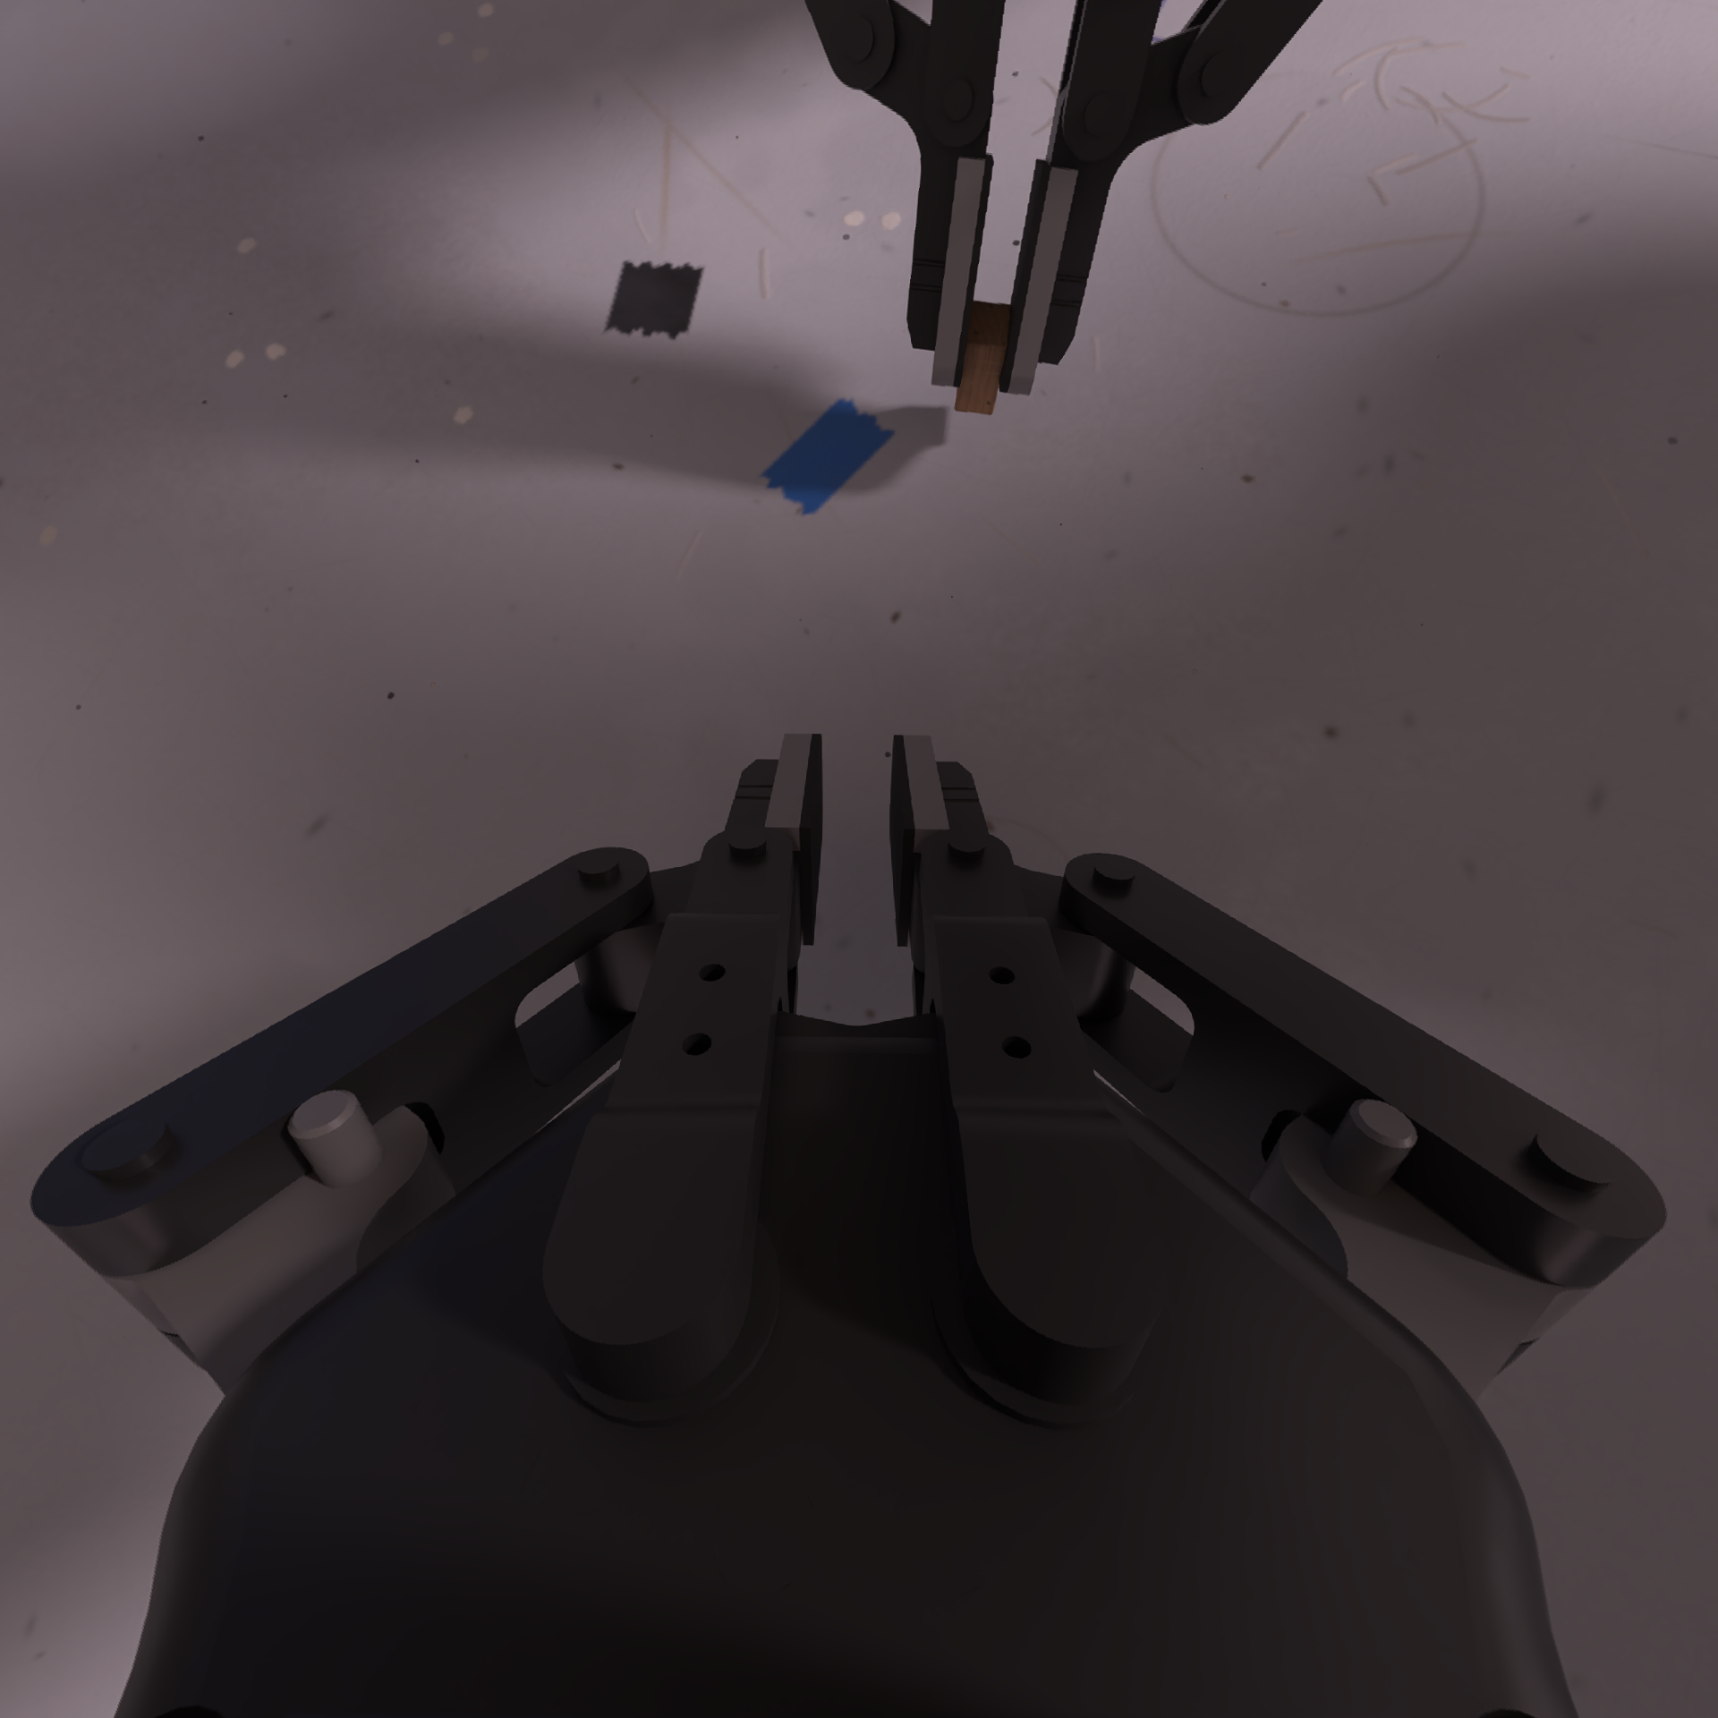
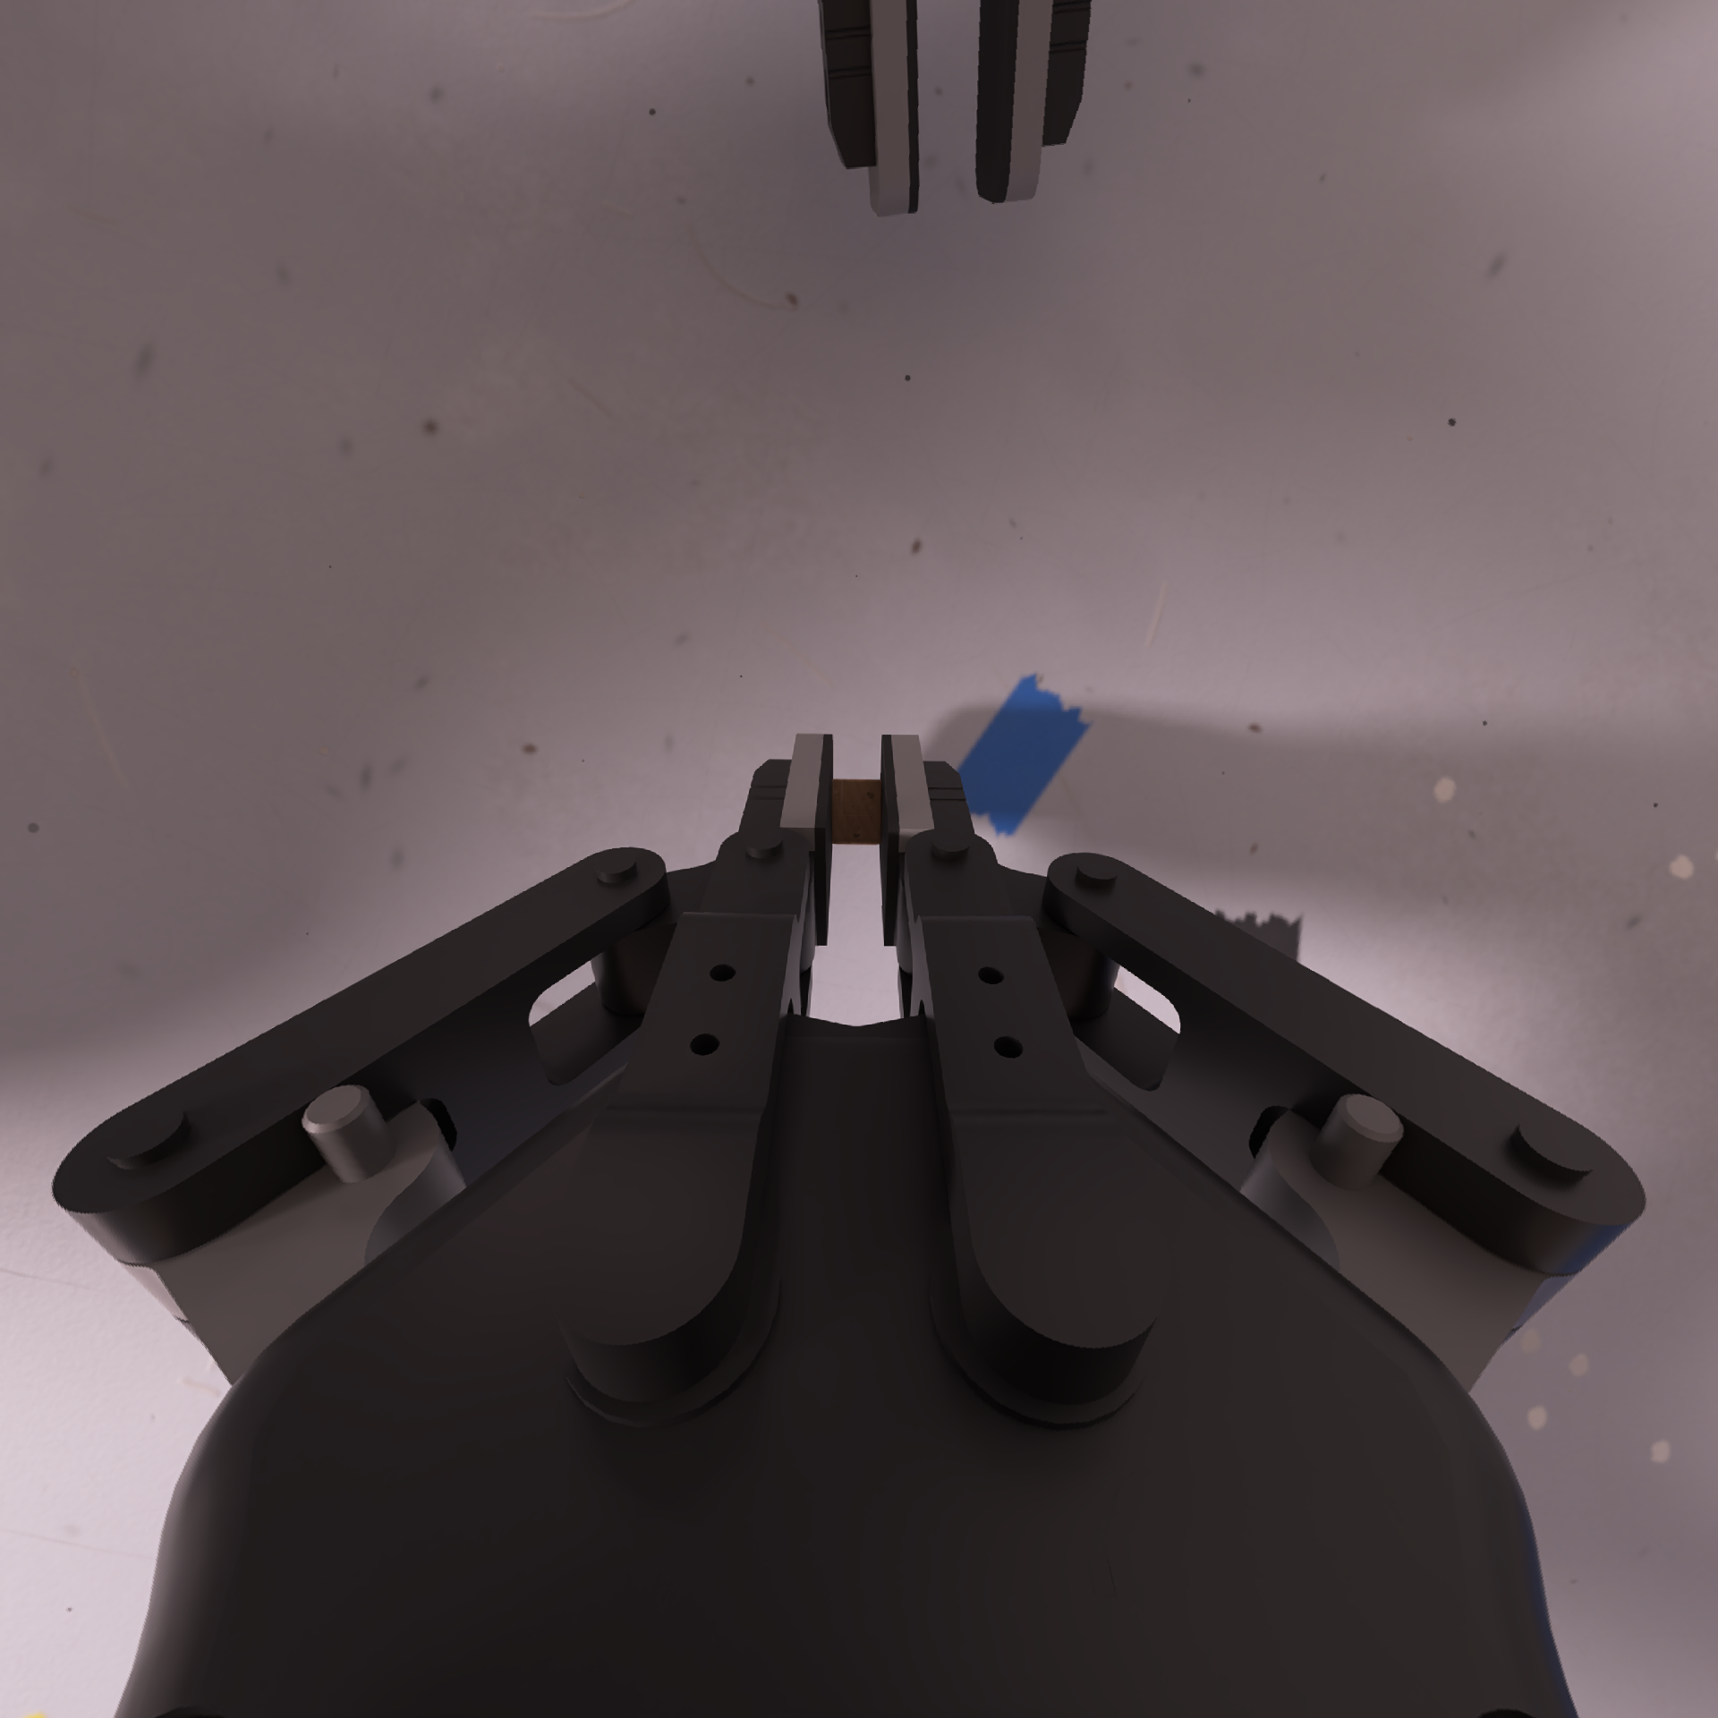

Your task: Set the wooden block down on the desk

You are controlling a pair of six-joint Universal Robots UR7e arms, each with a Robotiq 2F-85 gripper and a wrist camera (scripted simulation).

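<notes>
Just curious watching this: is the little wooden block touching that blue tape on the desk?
Apart. The left wrist view shows the wooden block in the right claw, with bare desk between it and the blue tape.

Blue tape strip [image 1: 827, 457] near black tape patch [image 1: 654, 298]; scratched ring mark [image 1: 1315, 200].

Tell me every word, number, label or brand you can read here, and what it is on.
None: no readable text in either view.
The blue tape, the black tape, the wooden block and both claws bear no writing.
The faint scratches and ring mark on the desk form no legible characters.
</notes>
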